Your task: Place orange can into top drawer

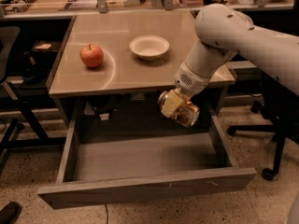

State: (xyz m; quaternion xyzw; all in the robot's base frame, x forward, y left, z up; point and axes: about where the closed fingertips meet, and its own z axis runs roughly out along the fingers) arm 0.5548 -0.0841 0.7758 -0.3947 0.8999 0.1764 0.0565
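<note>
The top drawer (149,190) is pulled open below the tabletop, its grey inside bare. My gripper (174,105) is shut on the orange can (184,113), which lies tilted on its side with a silver end toward the left. The can hangs in the air above the drawer's back right part, just below the table's front edge. The white arm reaches in from the upper right.
A red apple (91,55) and a white bowl (149,47) sit on the tan tabletop (117,73). Office chair legs (268,171) stand at the right of the drawer. A dark chair base (14,134) is at the left. Clutter lies along the back shelf.
</note>
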